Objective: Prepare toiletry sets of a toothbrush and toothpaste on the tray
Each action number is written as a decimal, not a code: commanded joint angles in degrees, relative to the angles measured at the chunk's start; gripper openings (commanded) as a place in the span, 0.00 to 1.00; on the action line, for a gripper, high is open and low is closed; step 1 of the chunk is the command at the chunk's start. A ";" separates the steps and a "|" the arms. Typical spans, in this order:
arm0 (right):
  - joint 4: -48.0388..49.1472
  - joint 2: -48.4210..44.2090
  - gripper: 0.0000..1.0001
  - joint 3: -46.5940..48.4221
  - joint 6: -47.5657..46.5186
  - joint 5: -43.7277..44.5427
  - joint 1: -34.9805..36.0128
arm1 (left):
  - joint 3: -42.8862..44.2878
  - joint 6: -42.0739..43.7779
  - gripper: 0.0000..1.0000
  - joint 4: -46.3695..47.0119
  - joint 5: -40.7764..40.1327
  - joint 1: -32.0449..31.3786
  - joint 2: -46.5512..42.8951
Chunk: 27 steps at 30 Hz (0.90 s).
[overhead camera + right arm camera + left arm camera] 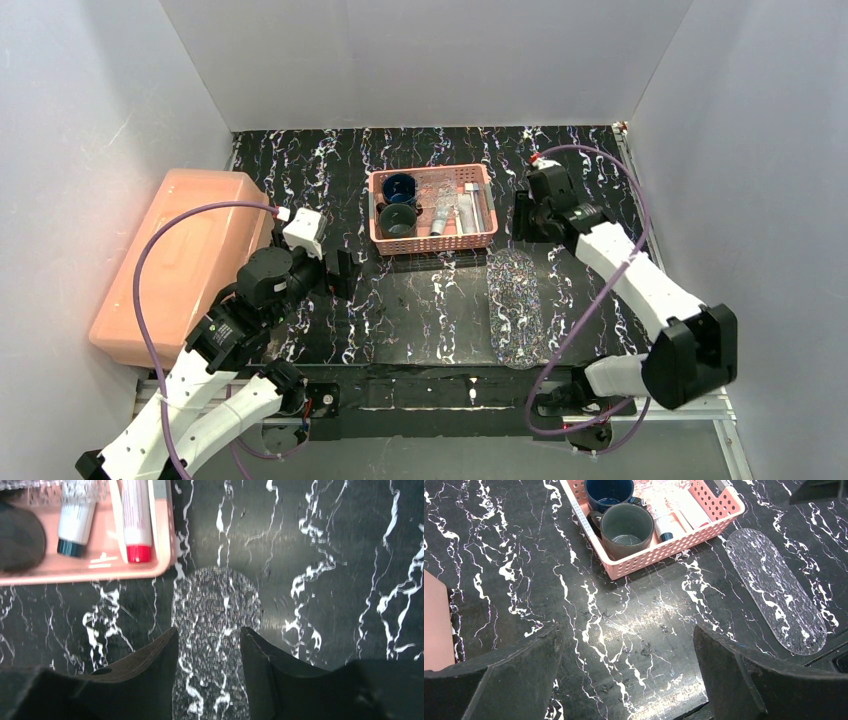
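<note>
Left gripper [626, 635]: fingers [524, 675] spread wide, gripping nothing, hanging over bare marbled table [499, 555]. Pink basket [659, 555] well ahead of the fingertips, slightly toward the right finger's side, holding a grey mug [626, 527] nearest the fingers and a blue mug [609, 492] just behind it. Tray [774, 590] ahead of and beyond the right finger, lying flat on the table, apart from the basket. Corner of salmon box [436, 625] outside the left finger. Right gripper [209, 632]: fingers [150, 670] parted by a moderate gap, holding nothing, poised over the tray, with its rounded end just ahead of the fingertips and its length running back under the gap; unclear whether touching it. Toothbrush [117, 525] in the basket, ahead of the right gripper and out beyond its left finger, lying between a blue-capped tube [75, 520] and a red-capped tube [136, 520], close against the latter, handle roughly parallel to both. Seen from above, left gripper short of the basket's near left corner, right gripper just off its right end.
</note>
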 commanded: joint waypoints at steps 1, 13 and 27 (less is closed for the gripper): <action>-1.38 -7.16 0.58 -5.10 1.76 -3.09 -0.23 | 1.38 0.18 0.99 -0.47 -0.32 0.27 -0.50; -3.37 -16.49 0.60 -18.89 8.24 -12.92 0.77 | 1.39 0.11 0.99 -0.56 -0.76 0.25 0.13; -4.16 -22.29 0.61 -28.57 17.40 -14.21 10.06 | 1.40 0.07 0.99 -0.72 -0.75 0.23 0.29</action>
